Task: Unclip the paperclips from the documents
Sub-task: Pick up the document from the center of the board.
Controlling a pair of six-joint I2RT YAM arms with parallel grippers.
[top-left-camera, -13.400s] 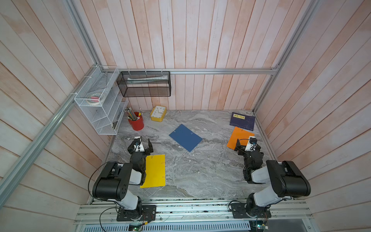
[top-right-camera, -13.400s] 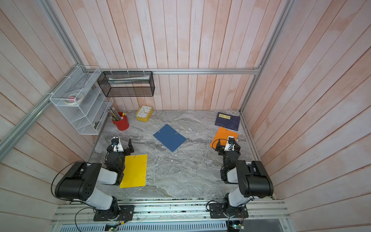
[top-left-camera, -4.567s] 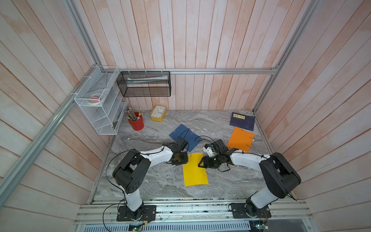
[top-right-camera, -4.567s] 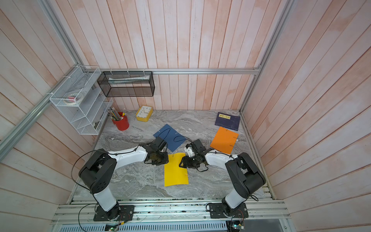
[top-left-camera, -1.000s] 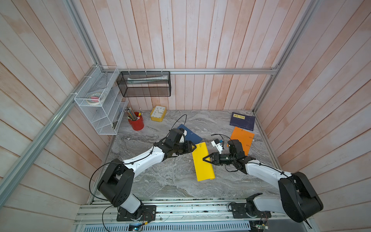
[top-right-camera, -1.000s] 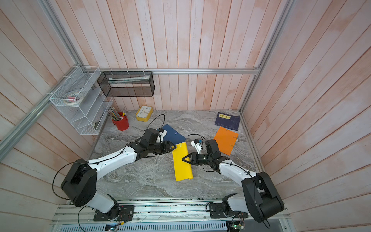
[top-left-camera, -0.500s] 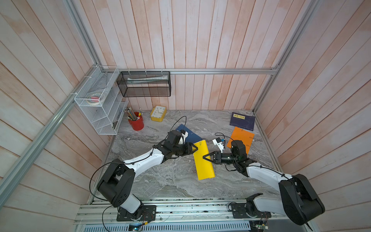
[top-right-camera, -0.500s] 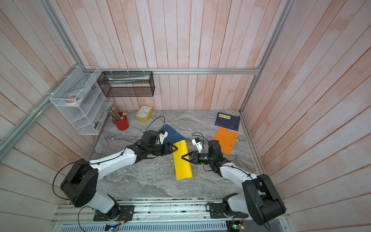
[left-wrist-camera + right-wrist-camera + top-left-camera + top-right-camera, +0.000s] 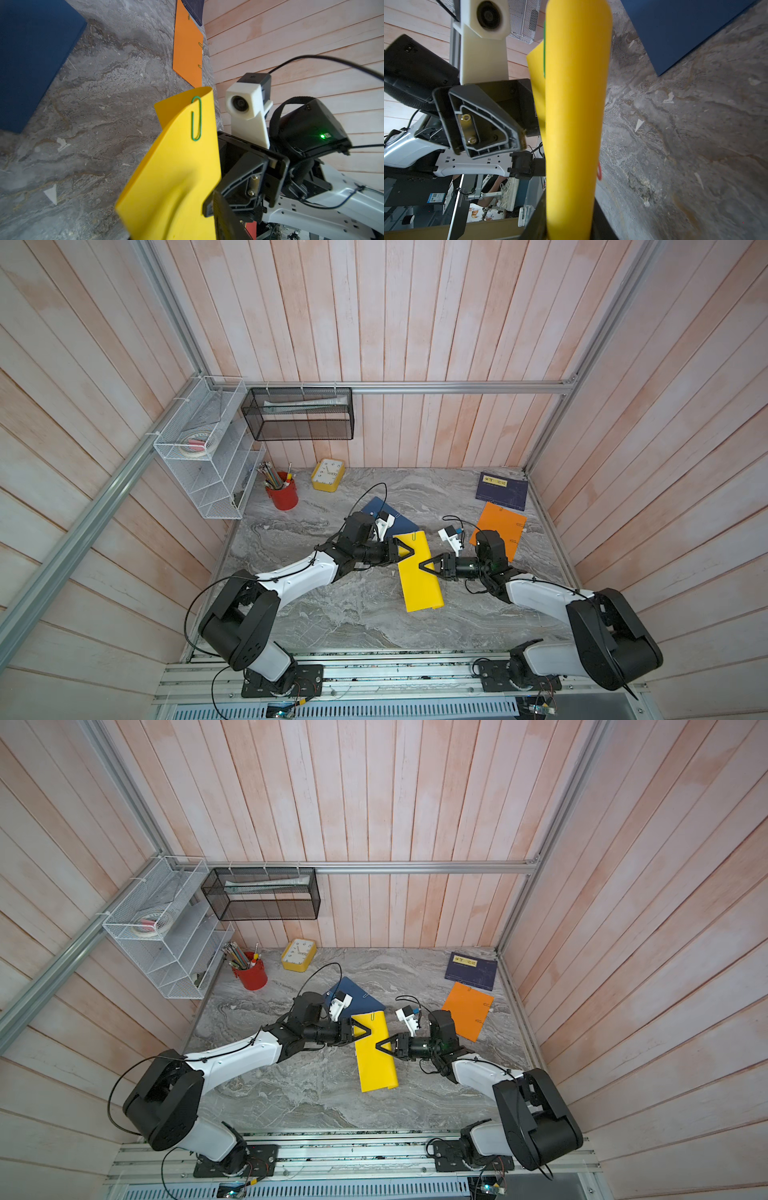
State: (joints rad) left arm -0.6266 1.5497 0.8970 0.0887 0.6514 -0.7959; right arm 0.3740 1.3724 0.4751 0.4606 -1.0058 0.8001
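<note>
So the yellow sheet (image 9: 419, 585) is up off the tabletop (image 9: 332, 605) around the middle, curled along its length. The right fingers (image 9: 245, 182) are clamped on its 3 o'clock edge. The left fingers (image 9: 488, 118) sit right at the sheet's 10 o'clock edge, just beside it, but honestly I can't tell if they're pinching it or only close to it. A green clip (image 9: 196, 118) is hooked over the sheet's top edge near the 12 o'clock corner, untouched by either arm. In the right wrist view a bit of red clip (image 9: 599, 171) peeks out from another edge of the same sheet. The blue sheet (image 9: 402, 522) lies flat at about 11 o'clock from the yellow one, partly under the left arm. The orange sheet (image 9: 498, 531) lies flat at roughly 2 o'clock with small clips (image 9: 200, 66) along one edge. A navy booklet (image 9: 503, 491) sits just past it toward the back corner.
</note>
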